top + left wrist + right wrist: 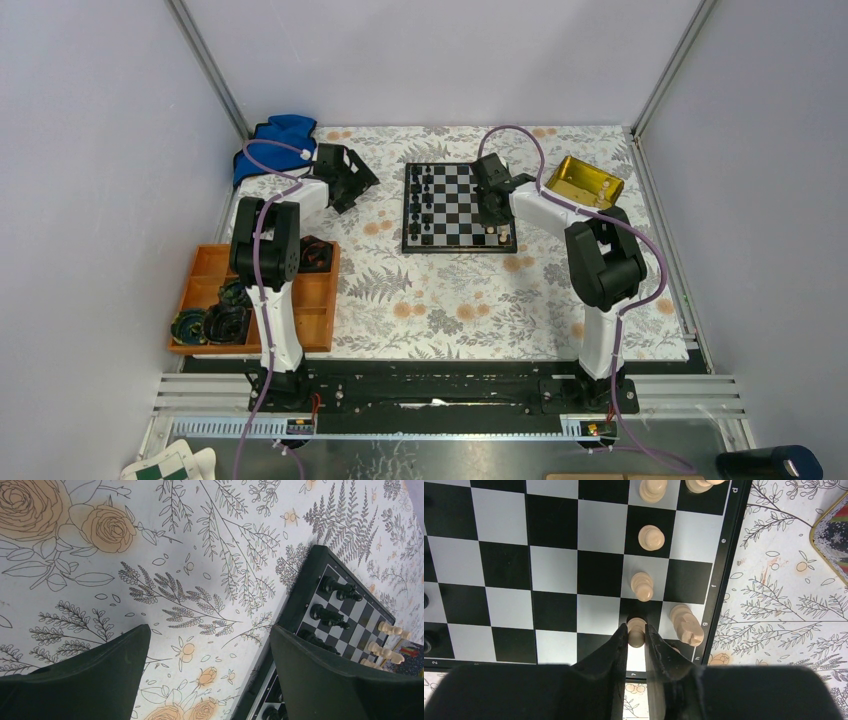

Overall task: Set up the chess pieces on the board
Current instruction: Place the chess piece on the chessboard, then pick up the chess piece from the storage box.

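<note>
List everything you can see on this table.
board: one, black-and-white, far centre
black pieces: several, board's left side
pale pieces: several, board's right side
gold tin: one, far right, holding more pale pieces
orange tray: one, near left, holding dark items
blue cloth: one, far left corner
floral cover: one, white, over the table
left hand: one, black, open, left of board
right hand: one, black, shut on pale pawn at board's right edge
</note>
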`<state>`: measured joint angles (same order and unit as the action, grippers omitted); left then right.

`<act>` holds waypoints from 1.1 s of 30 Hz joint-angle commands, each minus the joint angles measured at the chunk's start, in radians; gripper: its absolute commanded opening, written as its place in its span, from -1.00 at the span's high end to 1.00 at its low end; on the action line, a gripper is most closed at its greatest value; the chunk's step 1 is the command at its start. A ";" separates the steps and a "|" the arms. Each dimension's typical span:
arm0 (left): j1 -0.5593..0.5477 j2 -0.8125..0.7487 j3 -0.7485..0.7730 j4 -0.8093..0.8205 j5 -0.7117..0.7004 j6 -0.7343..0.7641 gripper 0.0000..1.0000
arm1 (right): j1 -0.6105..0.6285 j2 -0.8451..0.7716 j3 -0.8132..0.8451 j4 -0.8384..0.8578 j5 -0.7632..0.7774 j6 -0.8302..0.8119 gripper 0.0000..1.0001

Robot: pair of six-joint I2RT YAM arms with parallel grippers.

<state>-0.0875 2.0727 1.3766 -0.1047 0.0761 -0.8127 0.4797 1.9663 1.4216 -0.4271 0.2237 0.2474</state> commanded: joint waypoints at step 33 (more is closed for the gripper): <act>0.014 0.058 -0.045 -0.084 0.007 -0.003 -0.98 | -0.402 -0.245 0.091 -0.043 0.136 0.048 -0.01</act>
<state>-0.0834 2.0701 1.3705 -0.0963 0.0879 -0.8158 0.1570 1.7554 1.5555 -0.4767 0.3103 0.2653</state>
